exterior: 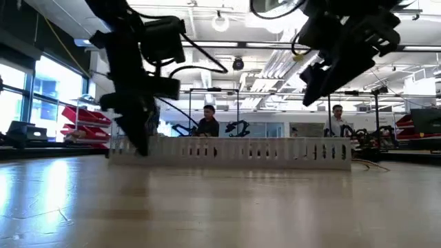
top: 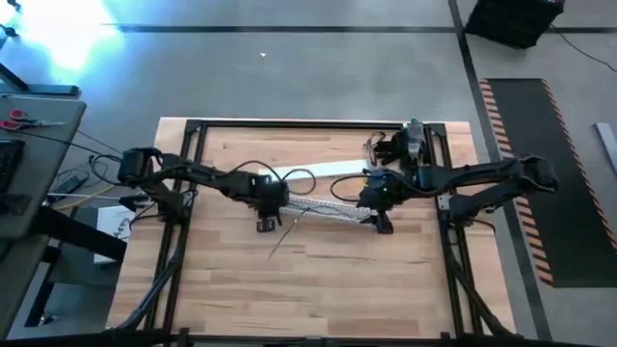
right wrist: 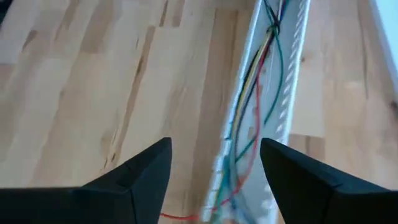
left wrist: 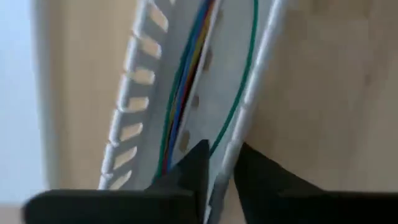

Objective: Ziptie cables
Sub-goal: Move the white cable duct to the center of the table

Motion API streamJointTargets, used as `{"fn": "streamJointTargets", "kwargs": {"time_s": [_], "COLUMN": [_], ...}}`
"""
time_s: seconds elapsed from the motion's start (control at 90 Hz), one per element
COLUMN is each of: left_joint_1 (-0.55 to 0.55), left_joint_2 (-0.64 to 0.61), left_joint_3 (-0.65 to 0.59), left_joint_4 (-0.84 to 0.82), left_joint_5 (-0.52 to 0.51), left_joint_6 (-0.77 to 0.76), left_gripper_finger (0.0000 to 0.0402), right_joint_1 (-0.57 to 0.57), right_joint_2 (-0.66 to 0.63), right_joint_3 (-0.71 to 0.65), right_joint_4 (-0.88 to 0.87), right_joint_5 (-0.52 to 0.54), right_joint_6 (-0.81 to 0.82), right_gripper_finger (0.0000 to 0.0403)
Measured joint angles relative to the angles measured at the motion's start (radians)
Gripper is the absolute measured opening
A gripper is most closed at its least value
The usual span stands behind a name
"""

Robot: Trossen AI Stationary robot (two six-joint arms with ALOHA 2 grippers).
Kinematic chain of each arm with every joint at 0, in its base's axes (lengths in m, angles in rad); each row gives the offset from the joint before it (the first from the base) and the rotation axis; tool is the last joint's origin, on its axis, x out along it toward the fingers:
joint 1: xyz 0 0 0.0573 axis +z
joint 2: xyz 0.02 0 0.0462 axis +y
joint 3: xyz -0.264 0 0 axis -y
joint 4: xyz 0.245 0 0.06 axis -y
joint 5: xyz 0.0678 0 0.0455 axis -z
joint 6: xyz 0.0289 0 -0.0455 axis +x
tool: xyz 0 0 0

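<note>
Cables [right wrist: 252,118]: approx 5 thin coloured wires, lying inside 1 white slotted plastic channel [top: 333,208] on wood counter [top: 318,280]. Left tool [left wrist: 217,171] narrow, pinching channel wall. Right tool [right wrist: 214,165] wide, above channel's other end. Wire colours show only in wrist views.

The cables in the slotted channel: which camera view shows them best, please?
The right wrist view: the cables run along the channel, tied together at one point. The left wrist view shows a shorter stretch; the high view only thin lines; the low view hides them.
</note>
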Motion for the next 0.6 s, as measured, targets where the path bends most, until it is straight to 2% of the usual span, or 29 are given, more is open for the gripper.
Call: {"fn": "streamJointTargets", "kwargs": {"time_s": [0.1,0.378,0.6], "left_joint_1": [-0.063,-0.231,-0.302], "left_joint_2": [-0.001,-0.001,-0.001], "left_joint_3": [0.001,0.000,0.000], "left_joint_4": [-0.072,-0.258,-0.352], "left_joint_5": [-0.007,-0.005,-0.100], "left_joint_6": [-0.061,-0.180,-0.198], "left_gripper_finger": [0.0004,0.0007,0.0007], "right_joint_1": [0.017,0.058,0.056], "right_joint_2": [0.000,0.001,0.001], "right_joint_3": [-0.048,-0.100,-0.100], "right_joint_4": [0.064,0.162,0.232], "right_joint_5": [0.001,0.056,0.065], "right_joint_6": [0.033,0.047,0.044], "right_gripper_finger": [0.0234,0.0234,0.0234]}}
